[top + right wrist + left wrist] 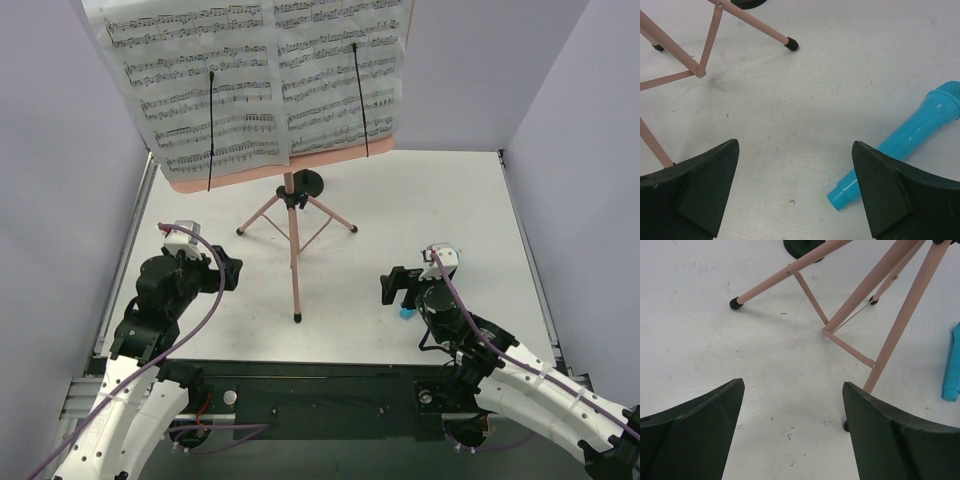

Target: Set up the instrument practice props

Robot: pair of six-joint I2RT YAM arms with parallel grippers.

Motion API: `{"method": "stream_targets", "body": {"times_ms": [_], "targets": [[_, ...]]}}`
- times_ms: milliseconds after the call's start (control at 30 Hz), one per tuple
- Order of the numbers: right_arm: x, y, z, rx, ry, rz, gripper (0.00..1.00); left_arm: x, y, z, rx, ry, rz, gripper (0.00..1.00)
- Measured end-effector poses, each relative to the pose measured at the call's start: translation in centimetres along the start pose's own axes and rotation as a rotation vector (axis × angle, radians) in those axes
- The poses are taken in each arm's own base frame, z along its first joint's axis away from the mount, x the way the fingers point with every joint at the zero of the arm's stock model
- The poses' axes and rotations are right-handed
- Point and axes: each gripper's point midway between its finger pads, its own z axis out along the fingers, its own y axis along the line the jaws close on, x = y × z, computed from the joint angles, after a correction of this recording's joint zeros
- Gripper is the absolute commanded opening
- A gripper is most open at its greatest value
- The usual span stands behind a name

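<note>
Sheet-music pages (pixel 250 80) are resting on the desk (pixel 232 179) atop the tripod (pixel 294 240) standing on the worktop (pixel 430 220). Left claw (pixel 793 384) is gaping wide near its front leg; right claw (pixel 795 144) is gaping wide beside a blue microphone (pixel 900 145).

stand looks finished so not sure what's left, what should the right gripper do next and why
Probably shift the open right gripper sideways over the blue microphone, which lies flat on the table beside it. The stand is already upright with both pages on it.
</note>
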Motion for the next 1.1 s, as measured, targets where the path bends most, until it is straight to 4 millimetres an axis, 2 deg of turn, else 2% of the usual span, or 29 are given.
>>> {"method": "stream_targets", "body": {"times_ms": [267,1100], "targets": [[0.3,-0.3,0.2,0.022,0.008,-0.011,0.90,-1.2,-0.4,0.3,0.016,-0.050,0.000,0.91],[0.6,-0.4,0.4,0.025,0.017,-0.027,0.89,-1.6,-0.5,0.7,0.020,-0.064,-0.006,0.91]]}}
